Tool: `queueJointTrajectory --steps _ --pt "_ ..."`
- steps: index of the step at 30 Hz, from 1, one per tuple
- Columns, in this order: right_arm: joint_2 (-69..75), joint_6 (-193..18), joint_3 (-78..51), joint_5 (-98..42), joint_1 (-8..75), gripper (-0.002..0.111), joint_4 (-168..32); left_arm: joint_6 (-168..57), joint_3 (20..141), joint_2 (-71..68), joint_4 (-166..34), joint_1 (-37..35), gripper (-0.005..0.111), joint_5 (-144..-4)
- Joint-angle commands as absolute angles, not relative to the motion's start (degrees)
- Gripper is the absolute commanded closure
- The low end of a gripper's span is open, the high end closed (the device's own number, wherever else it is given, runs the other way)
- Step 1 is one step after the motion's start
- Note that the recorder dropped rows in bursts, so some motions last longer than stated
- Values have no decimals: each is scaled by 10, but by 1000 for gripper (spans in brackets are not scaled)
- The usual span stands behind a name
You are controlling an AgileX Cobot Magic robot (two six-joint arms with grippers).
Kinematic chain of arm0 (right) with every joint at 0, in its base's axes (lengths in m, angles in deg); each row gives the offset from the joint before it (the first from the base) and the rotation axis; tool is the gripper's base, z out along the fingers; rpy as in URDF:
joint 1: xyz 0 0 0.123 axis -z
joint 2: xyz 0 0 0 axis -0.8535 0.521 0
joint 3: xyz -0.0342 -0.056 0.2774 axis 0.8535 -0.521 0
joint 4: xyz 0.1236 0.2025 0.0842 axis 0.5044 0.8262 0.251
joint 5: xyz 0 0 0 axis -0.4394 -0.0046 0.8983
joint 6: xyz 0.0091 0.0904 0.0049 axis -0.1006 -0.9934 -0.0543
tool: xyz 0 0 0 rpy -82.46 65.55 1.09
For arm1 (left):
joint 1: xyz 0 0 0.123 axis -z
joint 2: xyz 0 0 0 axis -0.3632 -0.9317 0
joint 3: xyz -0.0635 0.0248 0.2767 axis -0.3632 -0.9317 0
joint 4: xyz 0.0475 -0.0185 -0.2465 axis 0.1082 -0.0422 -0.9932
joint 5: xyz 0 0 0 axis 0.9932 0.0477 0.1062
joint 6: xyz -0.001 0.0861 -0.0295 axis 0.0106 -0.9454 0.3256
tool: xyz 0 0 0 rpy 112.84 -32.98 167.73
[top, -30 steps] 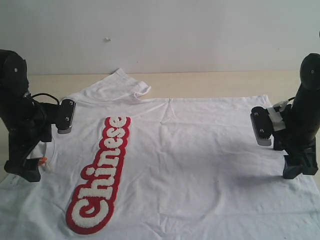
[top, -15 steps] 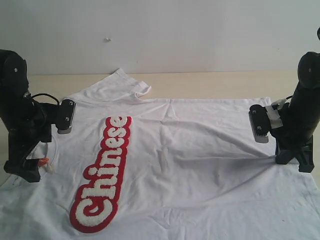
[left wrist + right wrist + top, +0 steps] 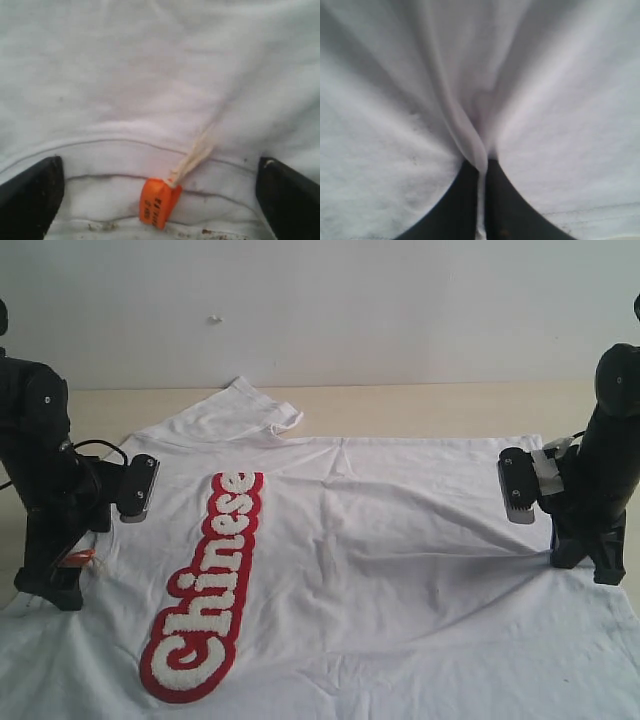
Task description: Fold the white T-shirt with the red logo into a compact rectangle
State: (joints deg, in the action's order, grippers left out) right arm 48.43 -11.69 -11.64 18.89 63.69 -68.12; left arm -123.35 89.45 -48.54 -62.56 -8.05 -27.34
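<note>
The right end effector [image 3: 481, 200] pinches a ridge of the wrinkled white cotton T-shirt [image 3: 400, 570], probably to lift it. The left end effector [image 3: 160, 192] gapes wide astride its orange collar tag [image 3: 158, 205].

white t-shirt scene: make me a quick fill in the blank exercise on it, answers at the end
1. The fluffy letters on the red logo spell ____.
2. The tag at the collar of the white T-shirt is ____ in colour.
3. The right claw is ____ on a pinched ridge of the shirt.
4. The left claw is ____, its fingers wide apart either side of the tag.
Missing words: Chinese; orange; shut; open.
</note>
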Motion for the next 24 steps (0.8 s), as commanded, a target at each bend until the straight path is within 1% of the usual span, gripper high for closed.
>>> queueJointTrajectory --steps 1,2,4,5,6,7,11,16,18,19,21,24 --pt "522 -120 -129 150 640 108 -686 -1236 894 -518 -623 -82 11 -312" --pt "522 -120 -129 150 640 108 -686 -1236 894 -524 -622 -82 20 -308" --pt "522 -120 -129 150 640 108 -686 -1236 894 -537 -619 -82 58 -307" --pt "522 -120 -129 150 640 108 -686 -1234 894 -543 -618 -82 91 -318" --pt "522 -120 -129 150 640 108 -686 -1232 894 -544 -618 -82 107 -324" --pt "522 -120 -129 150 640 108 -686 -1229 894 -544 -618 -82 105 -329" --pt "520 -120 -129 155 640 108 -685 -1229 894 -540 -617 -82 106 -314" --pt "448 -120 -118 175 640 108 -681 -1228 894 -470 -593 -82 106 -288" --pt "380 -120 -89 216 640 108 -681 -1228 899 -383 -584 -82 106 -290" --pt "362 -120 -80 229 640 108 -681 -1224 901 -366 -577 -82 106 -286" --pt "312 -118 -49 266 640 108 -681 -1209 929 -302 -562 -82 107 -253" --pt "234 -118 2 312 640 108 -681 -1198 989 -211 -554 -82 107 -161"
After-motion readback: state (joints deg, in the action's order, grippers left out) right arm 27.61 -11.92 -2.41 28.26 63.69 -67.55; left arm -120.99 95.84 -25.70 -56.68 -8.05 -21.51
